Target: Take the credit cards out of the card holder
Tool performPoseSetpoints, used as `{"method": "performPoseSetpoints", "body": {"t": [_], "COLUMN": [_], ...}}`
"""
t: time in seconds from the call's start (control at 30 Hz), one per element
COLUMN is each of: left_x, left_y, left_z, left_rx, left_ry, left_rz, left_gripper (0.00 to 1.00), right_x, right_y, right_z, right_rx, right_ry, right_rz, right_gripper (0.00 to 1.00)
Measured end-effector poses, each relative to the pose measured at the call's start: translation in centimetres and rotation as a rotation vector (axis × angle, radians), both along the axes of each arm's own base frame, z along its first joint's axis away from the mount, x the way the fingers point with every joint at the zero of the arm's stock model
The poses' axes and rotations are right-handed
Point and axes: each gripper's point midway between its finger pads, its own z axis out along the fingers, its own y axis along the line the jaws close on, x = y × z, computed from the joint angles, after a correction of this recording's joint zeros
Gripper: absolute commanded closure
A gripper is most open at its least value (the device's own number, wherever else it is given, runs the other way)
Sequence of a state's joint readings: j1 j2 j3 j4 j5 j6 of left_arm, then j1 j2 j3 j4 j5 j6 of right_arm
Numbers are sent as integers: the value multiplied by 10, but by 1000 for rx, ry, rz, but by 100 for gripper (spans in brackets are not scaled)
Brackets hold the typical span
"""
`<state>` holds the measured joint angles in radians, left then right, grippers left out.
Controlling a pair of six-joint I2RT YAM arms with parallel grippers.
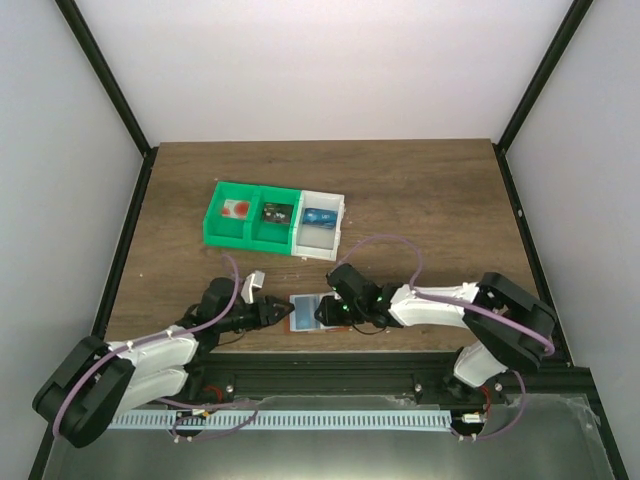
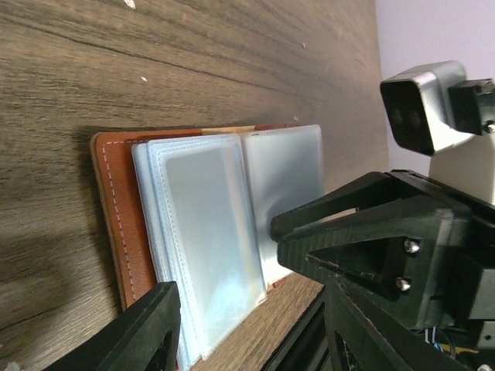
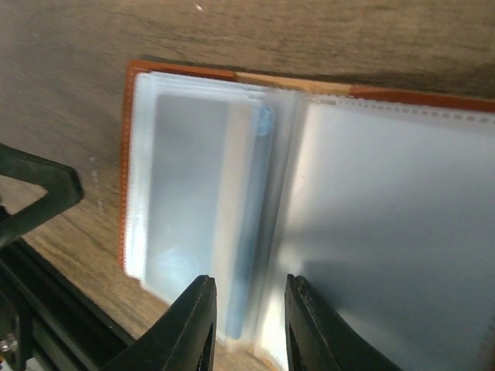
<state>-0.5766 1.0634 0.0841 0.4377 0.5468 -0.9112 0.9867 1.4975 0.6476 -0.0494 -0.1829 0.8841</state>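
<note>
Card holder (image 1: 308,313) lies open; my left gripper (image 1: 281,313) sits half open, empty (just left); right gripper (image 3: 249,308) straddles a sleeve (image 3: 246,193), whether pinched I cannot tell.

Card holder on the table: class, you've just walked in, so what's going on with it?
Two robot arms are working on the card holder, which lies open on the table. The left gripper sits open at its left edge. The right gripper straddles a clear sleeve with a blue card inside, and a gap shows between its jaws. That card is not out yet.
</note>
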Motion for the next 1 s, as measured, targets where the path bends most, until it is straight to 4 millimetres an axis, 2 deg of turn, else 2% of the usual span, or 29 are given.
{"method": "performPoseSetpoints", "body": {"t": [0.1, 0.27, 0.47, 0.63, 0.83, 1.0], "left_x": [0, 0, 1, 3, 4, -1], "left_y": [0, 0, -1, -3, -8, -16], "left_z": [-1, -2, 2, 8, 12, 7], "left_rx": [3, 5, -15, -43, -79, -95], "left_ry": [5, 6, 11, 13, 26, 65], "left_rz": [0, 4, 10, 16, 10, -17], "left_gripper": [46, 46, 46, 45, 45, 44], "right_x": [-2, 0, 2, 1, -6, -9], "right_y": [0, 4, 12, 9, 0, 1], "right_z": [-10, -11, -16, -19, -20, -19], "right_rx": [-21, -24, -13, -15, 15, 53], "right_ry": [16, 9, 10, 10, 8, 19], "right_rz": [6, 11, 28, 23, 10, 6], "right_gripper": [74, 74, 88, 99, 100, 100]}}
